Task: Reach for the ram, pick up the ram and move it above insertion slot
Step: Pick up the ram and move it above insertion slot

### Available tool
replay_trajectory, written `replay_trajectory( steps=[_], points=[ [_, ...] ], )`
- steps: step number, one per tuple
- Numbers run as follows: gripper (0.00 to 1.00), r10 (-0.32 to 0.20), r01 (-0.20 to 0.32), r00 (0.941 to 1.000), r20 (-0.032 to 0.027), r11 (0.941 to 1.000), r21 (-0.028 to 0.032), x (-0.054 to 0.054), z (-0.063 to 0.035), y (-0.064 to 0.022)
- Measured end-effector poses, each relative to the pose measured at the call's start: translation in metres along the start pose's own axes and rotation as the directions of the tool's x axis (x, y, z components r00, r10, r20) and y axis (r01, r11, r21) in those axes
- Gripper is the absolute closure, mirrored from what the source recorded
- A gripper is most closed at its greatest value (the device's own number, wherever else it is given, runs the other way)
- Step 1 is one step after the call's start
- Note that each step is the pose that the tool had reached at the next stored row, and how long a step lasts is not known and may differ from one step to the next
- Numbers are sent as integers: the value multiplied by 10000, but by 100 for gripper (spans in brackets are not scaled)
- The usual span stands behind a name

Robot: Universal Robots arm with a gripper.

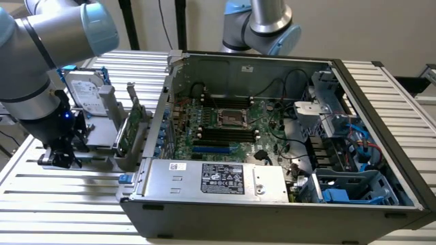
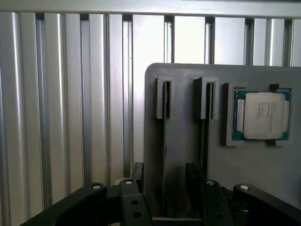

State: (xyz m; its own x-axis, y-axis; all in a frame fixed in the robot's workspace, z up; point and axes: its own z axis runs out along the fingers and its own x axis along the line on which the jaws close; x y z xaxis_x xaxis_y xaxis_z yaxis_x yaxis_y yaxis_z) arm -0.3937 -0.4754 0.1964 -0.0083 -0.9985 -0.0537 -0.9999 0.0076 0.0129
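Observation:
My gripper [image 1: 60, 155] hangs low over a grey parts holder [image 1: 95, 138], which stands to the exterior view's left of the open computer case [image 1: 272, 204]. In the wrist view the gripper [image 2: 165, 184] is open, its black fingers [image 2: 137, 176] standing either side of one groove in the holder [image 2: 183, 84]. A thin dark edge [image 2: 164, 141] runs along that groove; it looks like the ram seen edge-on, though I cannot tell for sure. The insertion slot [image 1: 228, 133] is one of several parallel black sockets on the motherboard inside the case.
On the holder stand a silver hard drive [image 1: 87, 92] and a green expansion card [image 1: 132, 122]. A processor chip [image 2: 261, 115] lies in the holder's recess. A second arm [image 1: 262, 25] rises behind the case. The power supply [image 1: 218, 178] and cables [image 1: 286, 117] crowd the case.

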Motion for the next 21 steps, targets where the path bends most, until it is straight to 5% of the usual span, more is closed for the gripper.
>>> replay_trajectory(
  steps=[9,12,21],
  points=[
    [54,1,-1,10000,18,10000,-1,0,8,-16],
    [72,0,0,10000,20,10000,0,0,9,-22],
    [86,0,0,10000,18,10000,-1,0,8,-29]
  ],
)
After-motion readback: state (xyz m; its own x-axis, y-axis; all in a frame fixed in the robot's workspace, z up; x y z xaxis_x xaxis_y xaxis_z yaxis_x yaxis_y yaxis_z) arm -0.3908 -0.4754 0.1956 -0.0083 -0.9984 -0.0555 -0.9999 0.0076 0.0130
